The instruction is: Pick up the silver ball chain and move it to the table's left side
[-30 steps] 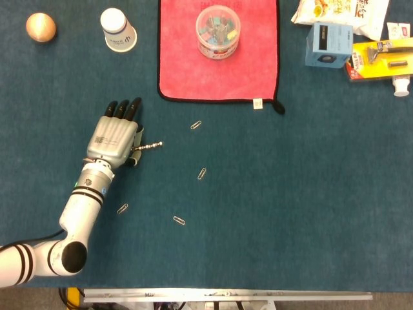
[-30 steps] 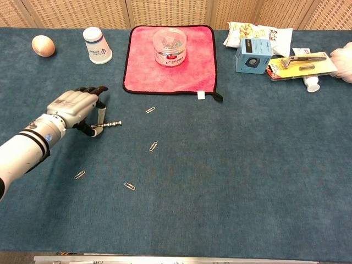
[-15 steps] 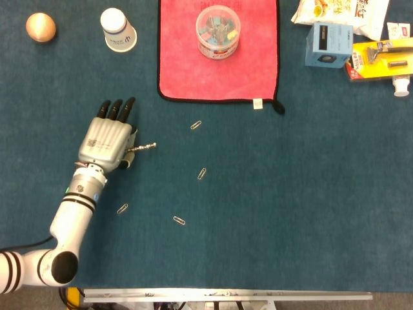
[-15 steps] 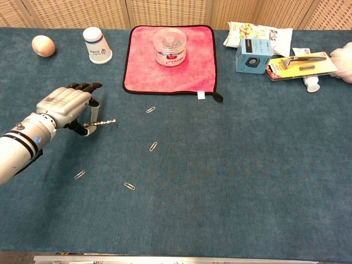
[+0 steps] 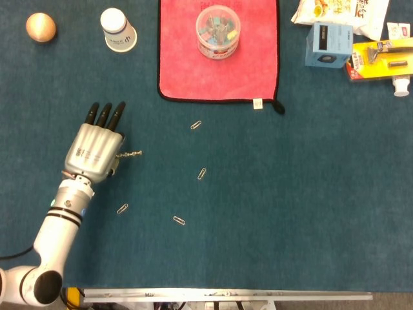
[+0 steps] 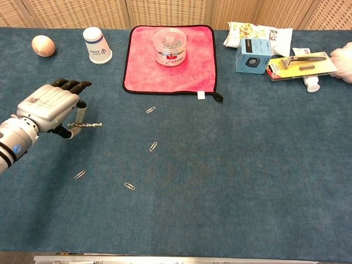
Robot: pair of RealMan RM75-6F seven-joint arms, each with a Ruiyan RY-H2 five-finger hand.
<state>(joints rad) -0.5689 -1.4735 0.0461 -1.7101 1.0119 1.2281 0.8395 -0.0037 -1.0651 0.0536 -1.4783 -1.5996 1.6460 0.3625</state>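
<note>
Silver ball chain (image 5: 130, 154) pokes out at 3 o'clock from the left hand (image 5: 95, 150) in the head view, pinched at the thumb side while the dark fingertips (image 5: 106, 113) reach toward 12. Hand and chain sit over the left part of the blue counter (image 5: 290, 194), with a paperclip (image 5: 122, 208) nearby at 5 o'clock.

In the chest view the left hand (image 6: 47, 109) holds the chain (image 6: 88, 125) level, its free end pointing to 3 o'clock. A white cup (image 6: 97, 45) stands well off at 1 o'clock.
</note>
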